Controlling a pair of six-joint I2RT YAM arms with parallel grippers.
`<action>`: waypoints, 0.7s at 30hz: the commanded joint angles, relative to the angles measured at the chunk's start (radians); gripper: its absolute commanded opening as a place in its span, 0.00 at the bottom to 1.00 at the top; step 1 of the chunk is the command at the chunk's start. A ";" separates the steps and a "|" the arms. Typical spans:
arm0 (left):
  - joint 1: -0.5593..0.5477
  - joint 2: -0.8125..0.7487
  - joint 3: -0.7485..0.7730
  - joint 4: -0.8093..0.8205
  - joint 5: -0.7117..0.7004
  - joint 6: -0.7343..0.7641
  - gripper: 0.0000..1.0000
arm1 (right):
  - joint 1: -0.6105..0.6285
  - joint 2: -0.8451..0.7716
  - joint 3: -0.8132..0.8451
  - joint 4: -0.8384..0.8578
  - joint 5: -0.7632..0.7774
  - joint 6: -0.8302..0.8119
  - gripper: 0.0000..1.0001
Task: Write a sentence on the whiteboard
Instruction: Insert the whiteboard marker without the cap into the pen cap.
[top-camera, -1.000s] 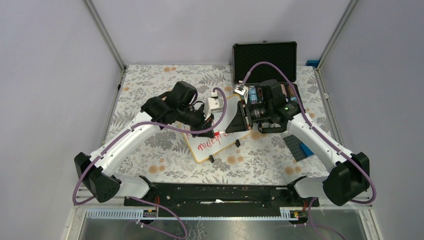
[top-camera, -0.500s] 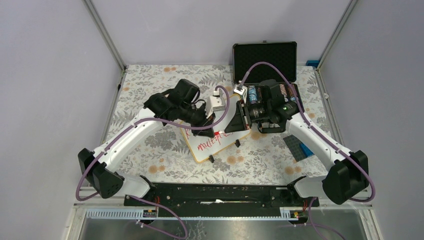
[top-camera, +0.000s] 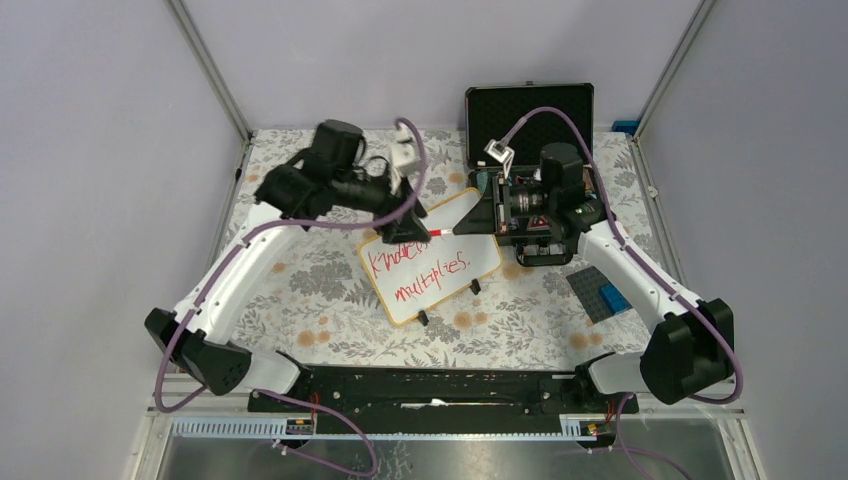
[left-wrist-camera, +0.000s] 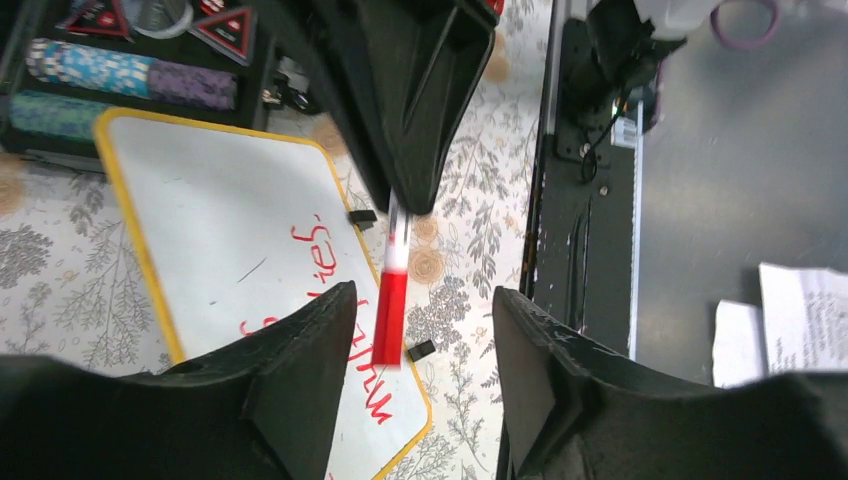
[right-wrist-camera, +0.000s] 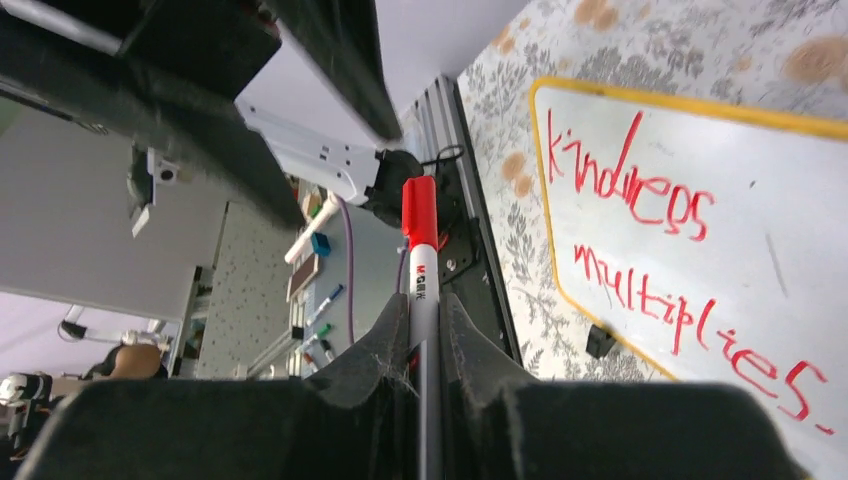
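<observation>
**Sentence written; capped marker held above the whiteboard.**

Behind the whiteboard on the floral-patterned tabletop (top-camera: 300, 170), an open black hard case (top-camera: 530, 112) holds patterned cylinders (left-wrist-camera: 120, 85). The small white, yellow-rimmed whiteboard (top-camera: 478, 255) carries the red two-line sentence (right-wrist-camera: 625, 190). Above it, the right fingers (right-wrist-camera: 395, 340) clamp a white marker (right-wrist-camera: 422, 262), while the left fingers (left-wrist-camera: 300, 370) stand apart around its red cap (left-wrist-camera: 390, 300). A sideways nudge there would likely twist the marker loose, and dropped on the whiteboard, it might smear the lettering.
</observation>
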 joint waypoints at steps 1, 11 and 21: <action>0.179 -0.067 -0.028 0.188 0.272 -0.140 0.61 | -0.032 -0.012 -0.029 0.339 -0.065 0.264 0.00; 0.287 -0.135 -0.215 0.459 0.464 -0.368 0.64 | -0.043 0.027 -0.121 0.854 -0.074 0.713 0.00; 0.237 -0.125 -0.271 0.490 0.422 -0.401 0.60 | -0.030 0.019 -0.129 0.819 -0.078 0.692 0.00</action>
